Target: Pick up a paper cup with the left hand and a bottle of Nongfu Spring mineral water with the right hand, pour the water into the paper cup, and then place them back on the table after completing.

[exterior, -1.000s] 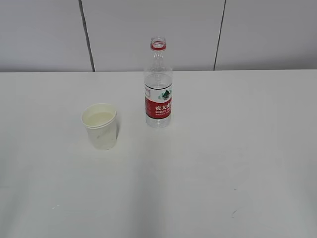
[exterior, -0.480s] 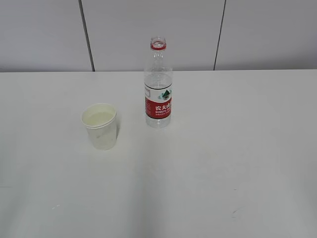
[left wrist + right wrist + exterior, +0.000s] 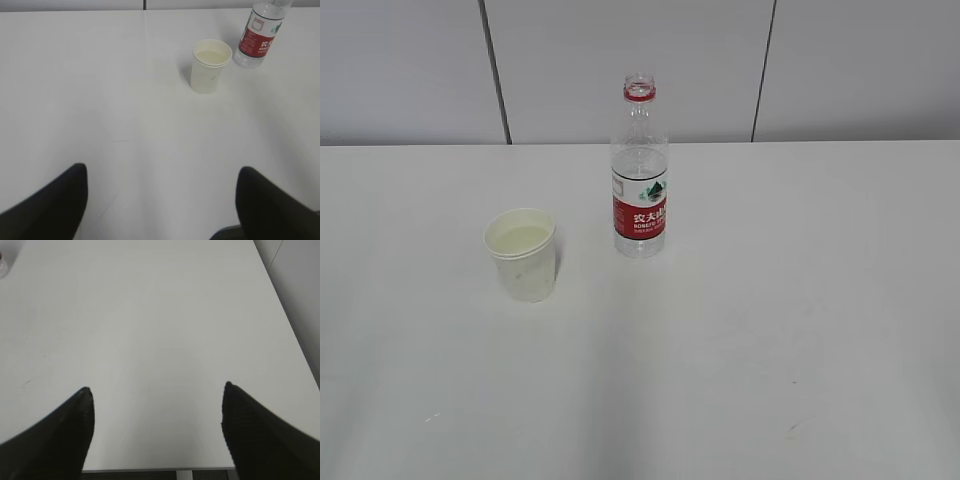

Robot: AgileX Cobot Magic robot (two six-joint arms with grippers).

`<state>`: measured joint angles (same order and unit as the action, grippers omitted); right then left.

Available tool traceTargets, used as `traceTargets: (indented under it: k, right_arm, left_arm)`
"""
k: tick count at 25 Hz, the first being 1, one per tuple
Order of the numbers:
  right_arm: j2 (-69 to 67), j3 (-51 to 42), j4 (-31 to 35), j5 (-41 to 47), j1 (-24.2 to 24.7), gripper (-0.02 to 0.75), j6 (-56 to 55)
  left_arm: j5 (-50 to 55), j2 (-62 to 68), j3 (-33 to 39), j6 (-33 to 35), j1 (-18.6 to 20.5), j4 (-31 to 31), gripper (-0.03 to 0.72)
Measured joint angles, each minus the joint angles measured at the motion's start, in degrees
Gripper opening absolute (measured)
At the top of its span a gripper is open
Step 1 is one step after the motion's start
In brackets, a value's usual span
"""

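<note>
A white paper cup stands upright on the white table, with clear liquid inside. It also shows in the left wrist view. The uncapped Nongfu Spring bottle, clear with a red label, stands upright just right of and behind the cup; its lower part shows in the left wrist view. My left gripper is open and empty, well short of the cup. My right gripper is open and empty over the table's near right part. Neither arm shows in the exterior view.
A grey panelled wall rises behind the table. The table's right edge and its near edge show in the right wrist view. A sliver of the bottle's base sits at that view's top left.
</note>
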<state>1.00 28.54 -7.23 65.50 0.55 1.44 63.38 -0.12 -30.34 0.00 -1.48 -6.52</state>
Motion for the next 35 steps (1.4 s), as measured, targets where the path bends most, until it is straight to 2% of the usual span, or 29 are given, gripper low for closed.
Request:
traceTargets:
  k: [35]
  right_arm:
    - [0.00,0.00,-0.35,0.00,0.00,0.587,0.00]
  left_arm:
    - [0.00,0.00,0.00,0.00,0.00,-0.03,0.511]
